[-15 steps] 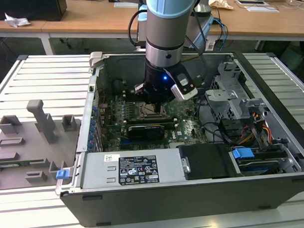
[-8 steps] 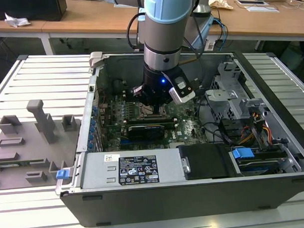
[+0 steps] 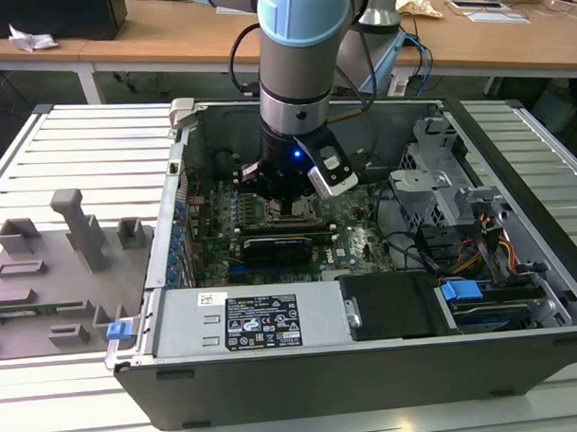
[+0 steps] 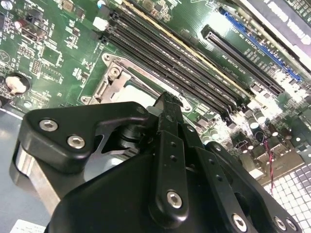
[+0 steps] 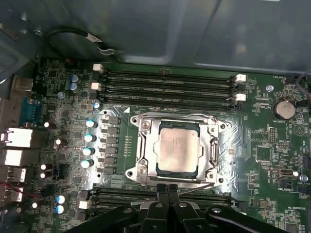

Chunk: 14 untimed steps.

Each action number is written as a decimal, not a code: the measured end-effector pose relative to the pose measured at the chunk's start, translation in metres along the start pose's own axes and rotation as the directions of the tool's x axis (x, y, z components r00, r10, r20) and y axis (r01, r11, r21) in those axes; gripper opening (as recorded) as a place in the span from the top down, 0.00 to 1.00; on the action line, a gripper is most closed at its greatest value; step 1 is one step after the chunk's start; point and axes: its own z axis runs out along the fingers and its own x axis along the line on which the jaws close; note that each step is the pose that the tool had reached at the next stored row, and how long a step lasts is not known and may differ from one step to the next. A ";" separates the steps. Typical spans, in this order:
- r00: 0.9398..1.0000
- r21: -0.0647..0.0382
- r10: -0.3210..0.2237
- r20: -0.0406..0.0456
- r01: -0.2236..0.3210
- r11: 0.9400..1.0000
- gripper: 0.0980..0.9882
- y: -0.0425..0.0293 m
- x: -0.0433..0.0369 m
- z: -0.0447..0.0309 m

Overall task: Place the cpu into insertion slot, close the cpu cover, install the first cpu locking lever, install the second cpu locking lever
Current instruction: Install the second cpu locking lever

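Inside the open computer case (image 3: 518, 265), closed empty fingers (image 5: 167, 190) hover just beside the covered cpu (image 5: 179, 150).

Wrist views close above motherboard (image 5: 262, 145)

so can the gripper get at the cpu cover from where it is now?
Probably yes. In the first wrist view the gripper sits at the edge of the cpu cover, which lies flat around the cpu. Nothing stands between them; the memory slots lie to either side.
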 end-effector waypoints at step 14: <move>1.000 -0.002 0.000 0.000 0.000 1.000 0.99 0.0002 0.0049 0.0001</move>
